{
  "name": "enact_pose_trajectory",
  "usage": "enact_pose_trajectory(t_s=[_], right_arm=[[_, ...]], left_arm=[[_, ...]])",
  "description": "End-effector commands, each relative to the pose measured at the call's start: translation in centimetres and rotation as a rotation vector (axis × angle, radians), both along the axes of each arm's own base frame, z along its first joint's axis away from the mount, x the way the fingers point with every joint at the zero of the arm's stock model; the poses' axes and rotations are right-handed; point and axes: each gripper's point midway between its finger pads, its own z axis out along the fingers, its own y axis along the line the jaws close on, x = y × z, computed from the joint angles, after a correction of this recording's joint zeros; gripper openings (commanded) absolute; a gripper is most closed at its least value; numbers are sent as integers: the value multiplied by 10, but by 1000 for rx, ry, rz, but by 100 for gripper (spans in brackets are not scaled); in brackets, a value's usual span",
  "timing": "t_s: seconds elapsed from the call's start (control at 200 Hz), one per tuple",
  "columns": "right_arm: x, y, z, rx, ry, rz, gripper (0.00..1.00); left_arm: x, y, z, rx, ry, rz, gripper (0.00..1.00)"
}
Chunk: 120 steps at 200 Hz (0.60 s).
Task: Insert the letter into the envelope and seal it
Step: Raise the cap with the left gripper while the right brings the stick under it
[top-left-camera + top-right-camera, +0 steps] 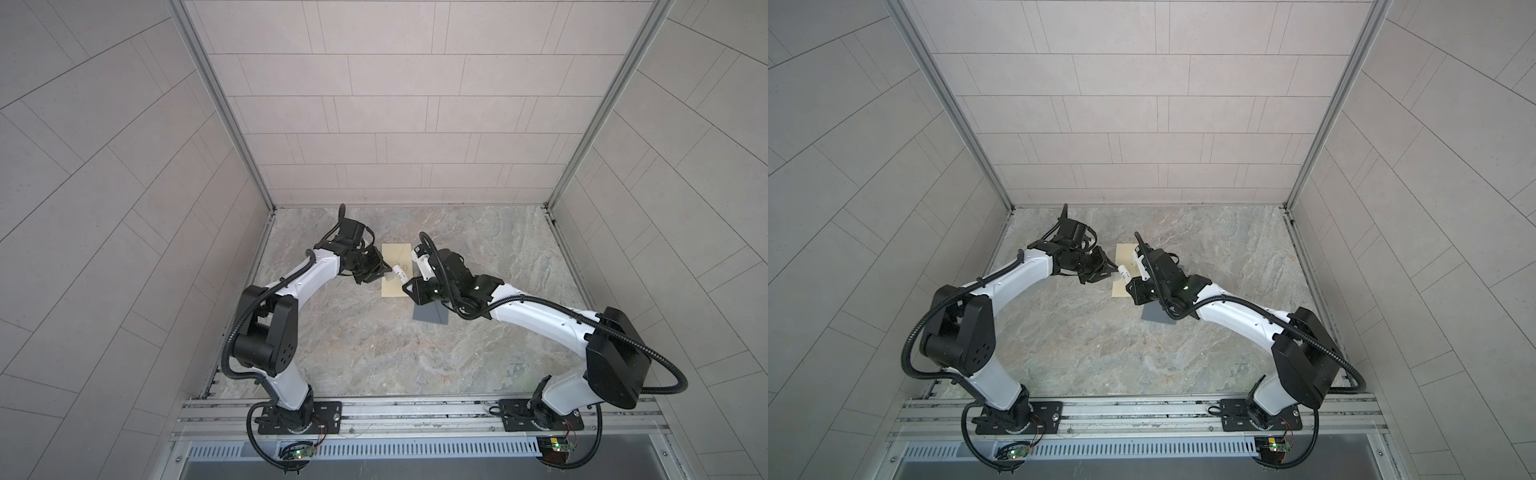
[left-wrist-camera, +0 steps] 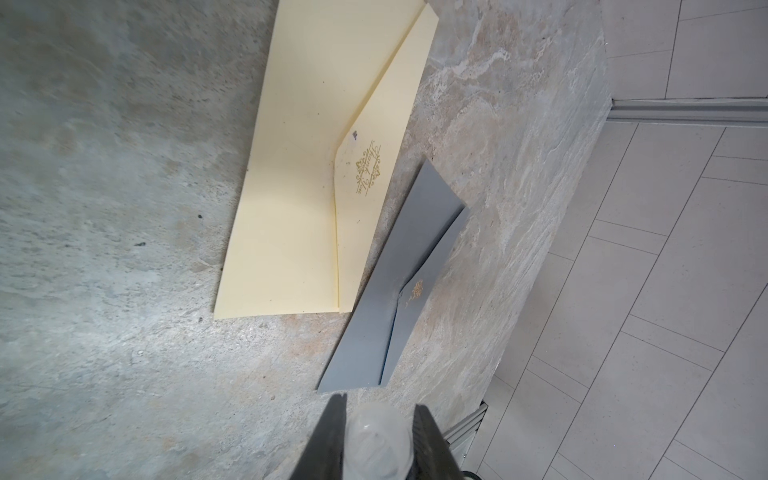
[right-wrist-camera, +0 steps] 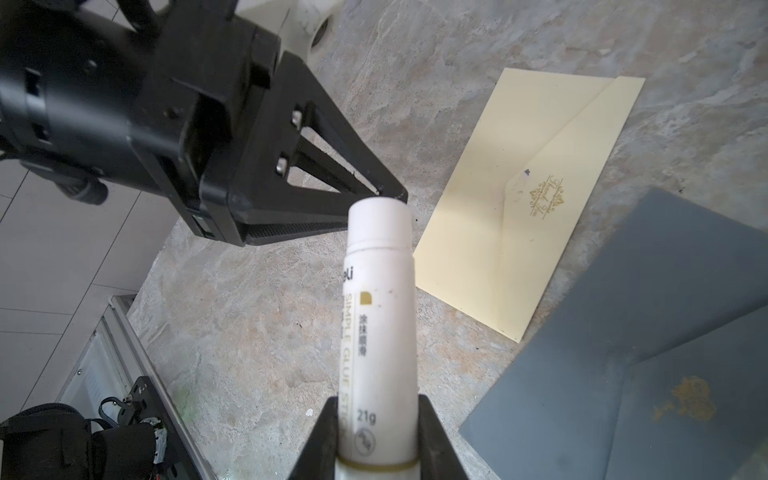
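Left arm reaches in from the left, wrist low over the marble table (image 1: 374, 353). Left gripper (image 1: 383, 272) points toward the middle, fingers (image 2: 332, 419) nipped onto a cloudy translucent cap (image 2: 376, 440). Pinch is firm, with the cap filling the gap between them. The cap sits at the tip of the white glue stick (image 1: 401, 272). Whether it is seated on the stick or just off it, can't tell: the stick's own end hides the joint in the right wrist view.

The glue stick (image 3: 380, 316) lies roughly level in the air between the two grippers, above the cream envelope (image 1: 392, 253). Cream envelope is flat on the table at mid-table, pointed flap folded down over the body, gold print on the flap. Glued or only folded, can't tell.

Right gripper (image 3: 376, 411) comes in from the right and clamps the stick's lower barrel. Its fingers (image 3: 328, 424) are on both sides of the tube, next to the yellowish ring.

Grey envelope (image 1: 430, 318) is flat on the table, nearer the arm bases and a bit right of the cream one. It is partly under the right wrist in both top views. Its flap is folded down too, with a gold mark on it. Its edge runs just beside the cream envelope's near corner (image 2: 345, 309); touching or not is unclear.
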Motion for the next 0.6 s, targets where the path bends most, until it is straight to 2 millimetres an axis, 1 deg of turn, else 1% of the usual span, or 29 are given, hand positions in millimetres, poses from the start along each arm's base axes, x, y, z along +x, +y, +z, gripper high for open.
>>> enact_pose_trajectory(t_s=[0.0, 0.075, 0.135, 0.27, 0.48, 0.595], right_arm=[[1, -4, 5, 11, -18, -25, 0], [-2, -5, 3, 17, -9, -26, 0], [-4, -4, 2, 22, -8, -21, 0], [-8, -3, 3, 29, -8, -10, 0], [-16, 0, -5, 30, 15, 12, 0], [-16, 1, -5, 34, 12, 10, 0]], left_arm=[[2, -6, -3, -57, 23, 41, 13], [5, -12, -1, -135, 39, 87, 13], [7, -12, 2, -163, 40, 123, 13], [8, -10, 8, -168, 32, 157, 13], [12, -12, 14, -199, 31, 186, 13], [13, -12, 15, -208, 31, 192, 13]])
